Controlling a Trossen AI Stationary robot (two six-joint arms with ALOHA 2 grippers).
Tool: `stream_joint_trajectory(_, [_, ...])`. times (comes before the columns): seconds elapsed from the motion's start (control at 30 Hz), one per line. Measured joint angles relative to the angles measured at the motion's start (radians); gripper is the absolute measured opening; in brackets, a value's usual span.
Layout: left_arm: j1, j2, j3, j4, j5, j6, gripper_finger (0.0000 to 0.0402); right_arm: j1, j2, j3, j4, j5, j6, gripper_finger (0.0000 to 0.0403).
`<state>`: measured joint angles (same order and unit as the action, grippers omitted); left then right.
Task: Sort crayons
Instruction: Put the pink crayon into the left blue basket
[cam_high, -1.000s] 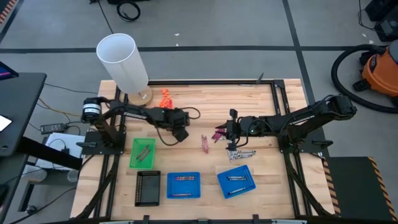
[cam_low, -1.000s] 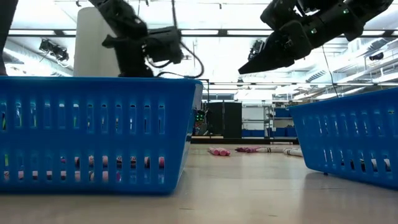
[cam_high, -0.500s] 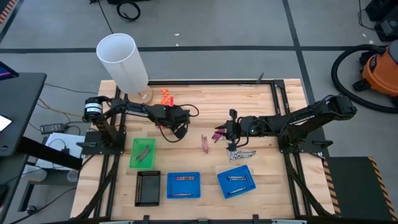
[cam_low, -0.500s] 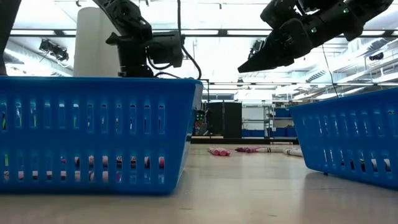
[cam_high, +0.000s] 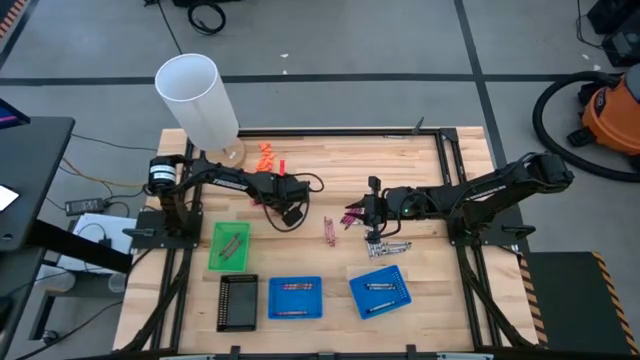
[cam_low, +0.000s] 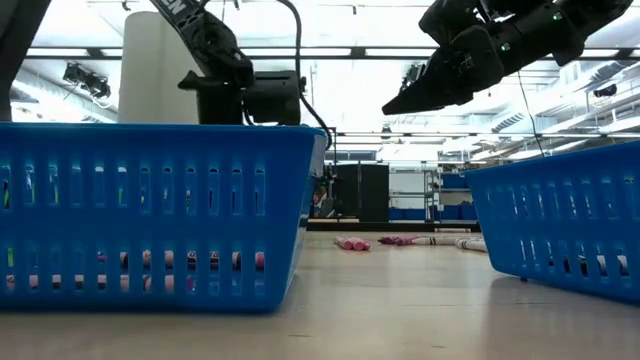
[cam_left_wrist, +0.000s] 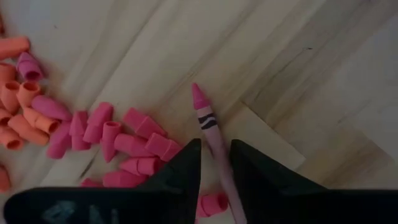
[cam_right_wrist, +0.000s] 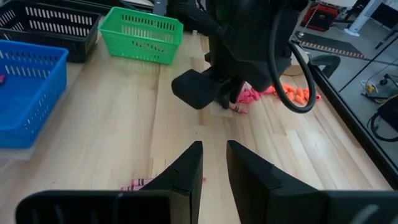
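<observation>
Fingers of the left gripper (cam_left_wrist: 214, 163) are closing around a magenta crayon (cam_left_wrist: 208, 124), its tip pointing at bare wood beside scattered pink and orange eraser caps (cam_left_wrist: 93, 127); only this wrist view reveals that it isn't gripped yet. From above, the right gripper (cam_high: 352, 215) hovers over loose crayons (cam_high: 329, 229), jaws slightly parted and empty. Farther off stands the white cylinder (cam_high: 198, 99).

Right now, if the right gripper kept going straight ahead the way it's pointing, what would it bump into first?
Probably the left gripper. The right gripper points across bare table straight at it, with nothing between them in the right wrist view. The pink pieces lie just behind it. It may skim the wood first; depth is unclear.
</observation>
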<state>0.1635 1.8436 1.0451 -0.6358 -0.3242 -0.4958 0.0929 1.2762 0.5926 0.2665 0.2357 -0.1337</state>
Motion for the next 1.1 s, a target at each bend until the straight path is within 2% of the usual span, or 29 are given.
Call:
stream_joint_trajectory(0.17, [-0.007,-0.003,-0.002,0.029,0.052,0.104,0.0062,0.0,0.0,0.0,0.0,0.001,0.0,0.0083])
stream_joint_trajectory(0.37, [-0.016,-0.003,-0.002,0.039,0.056,0.182,0.0013,0.0,0.0,0.0,0.0,0.001,0.0,0.0083])
stream_joint_trajectory(0.6, [-0.014,-0.04,-0.006,0.033,0.055,0.213,0.0013,0.0,0.0,0.0,-0.001,0.001,0.0,0.0083])
stream_joint_trajectory(0.67, [-0.016,-0.065,-0.009,0.019,0.081,0.212,0.0013,0.0,0.0,0.0,-0.005,0.002,0.0,0.0083])
stream_joint_trajectory(0.87, [-0.035,-0.15,-0.008,0.004,0.061,0.212,0.0013,0.0,0.0,0.0,-0.006,0.003,0.0,0.0083])
stream_joint_trajectory(1.1, [-0.088,-0.249,-0.006,0.046,0.219,0.21,0.0015,0.0,0.0,0.0,-0.006,0.005,0.0,0.0083])
